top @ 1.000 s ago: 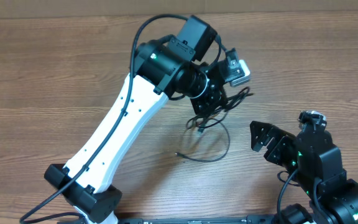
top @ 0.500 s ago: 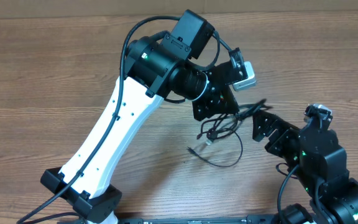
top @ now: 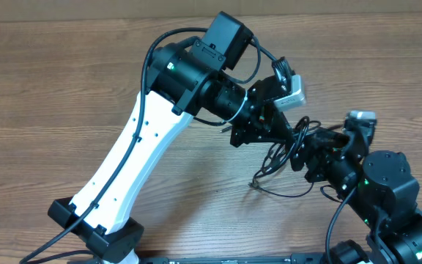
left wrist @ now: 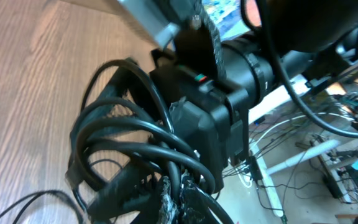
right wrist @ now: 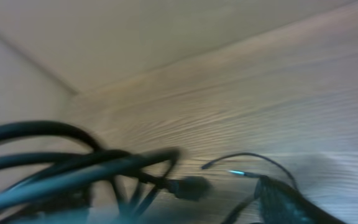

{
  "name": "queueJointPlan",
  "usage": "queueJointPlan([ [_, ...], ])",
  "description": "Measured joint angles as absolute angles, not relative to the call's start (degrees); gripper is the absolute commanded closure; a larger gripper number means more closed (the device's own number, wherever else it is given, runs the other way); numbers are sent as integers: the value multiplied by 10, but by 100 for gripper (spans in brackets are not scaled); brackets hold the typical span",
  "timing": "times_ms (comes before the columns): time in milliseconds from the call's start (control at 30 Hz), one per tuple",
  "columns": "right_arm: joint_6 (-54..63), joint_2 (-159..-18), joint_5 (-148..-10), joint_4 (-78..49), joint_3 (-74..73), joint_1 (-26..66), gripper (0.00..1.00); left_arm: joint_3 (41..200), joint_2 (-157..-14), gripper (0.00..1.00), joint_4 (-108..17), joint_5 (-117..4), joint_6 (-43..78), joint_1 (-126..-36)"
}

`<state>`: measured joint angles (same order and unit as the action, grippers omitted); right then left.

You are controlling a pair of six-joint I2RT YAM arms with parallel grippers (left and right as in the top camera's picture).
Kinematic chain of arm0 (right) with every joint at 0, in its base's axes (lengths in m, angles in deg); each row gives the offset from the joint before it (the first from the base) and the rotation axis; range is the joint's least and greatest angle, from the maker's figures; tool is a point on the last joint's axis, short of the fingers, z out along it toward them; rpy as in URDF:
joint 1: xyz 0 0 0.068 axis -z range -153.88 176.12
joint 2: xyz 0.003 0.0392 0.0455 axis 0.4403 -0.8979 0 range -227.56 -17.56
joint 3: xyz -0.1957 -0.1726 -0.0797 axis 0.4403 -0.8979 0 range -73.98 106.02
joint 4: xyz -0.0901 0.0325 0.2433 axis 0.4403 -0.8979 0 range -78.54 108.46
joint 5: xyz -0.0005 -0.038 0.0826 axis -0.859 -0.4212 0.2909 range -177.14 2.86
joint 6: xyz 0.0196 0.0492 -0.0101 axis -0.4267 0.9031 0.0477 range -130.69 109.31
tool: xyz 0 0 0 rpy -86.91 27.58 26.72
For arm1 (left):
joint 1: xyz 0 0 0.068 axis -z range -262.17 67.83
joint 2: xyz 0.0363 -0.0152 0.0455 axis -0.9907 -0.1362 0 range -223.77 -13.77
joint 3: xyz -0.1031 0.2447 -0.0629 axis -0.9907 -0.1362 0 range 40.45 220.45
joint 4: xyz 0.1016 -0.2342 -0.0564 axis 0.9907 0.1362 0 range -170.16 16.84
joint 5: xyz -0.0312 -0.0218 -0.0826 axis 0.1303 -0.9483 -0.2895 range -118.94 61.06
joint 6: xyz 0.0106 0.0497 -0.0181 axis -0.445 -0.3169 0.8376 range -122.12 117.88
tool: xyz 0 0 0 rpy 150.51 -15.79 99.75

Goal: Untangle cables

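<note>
Right end effector (top: 304, 144) advanced onto mid-table cables (top: 273, 156).

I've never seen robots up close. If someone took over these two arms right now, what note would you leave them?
Left gripper: shut on the cables, holding the bundle up, apparently off the table.
Right gripper: right beside the bundle; it is still open; I cannot tell whether it is closing.
Cables: one knotted clump between the two grippers, with a loose tail trailing down to the wood.
Done: bundle picked up.
Left: pull the strands apart; nothing looks separated yet.
</note>
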<state>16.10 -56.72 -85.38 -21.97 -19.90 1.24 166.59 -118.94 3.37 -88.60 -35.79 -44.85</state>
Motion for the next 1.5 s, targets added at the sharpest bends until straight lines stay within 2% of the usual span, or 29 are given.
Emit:
queueJointPlan([
  [67, 134, -567, -832, -216, -199, 12, 95, 1666, -1189, 96, 29, -907, -362, -446],
  [100, 128, -567, -823, -216, -199, 12, 96, 1666, -1189, 96, 28, -917, -366, -443],
  [267, 113, -567, -805, -214, -199, 12, 96, 1666, -1189, 96, 26, -933, -372, -443],
  [400, 110, -567, -811, -218, -199, 12, 96, 1666, -1189, 84, 26, -925, -365, -443],
  [533, 120, -568, -829, -226, -199, 12, 96, 1667, -1189, 63, 44, -885, -335, -443],
  [700, 152, -568, -859, -224, -199, 12, 96, 1668, -1189, 52, 83, -856, -318, -443],
  [1167, 187, -568, -874, -182, -199, 12, 96, 1668, -1189, 38, 95, -844, -315, -420],
  [1367, 196, -568, -874, -181, -199, 12, 96, 1668, -1189, 39, 95, -838, -340, -384],
  [1433, 201, -568, -874, -180, -199, 12, 96, 1668, -1189, 53, 95, -826, -343, -382],
  [1500, 206, -568, -874, -180, -199, 12, 96, 1668, -1189, 71, 95, -806, -344, -382],
])
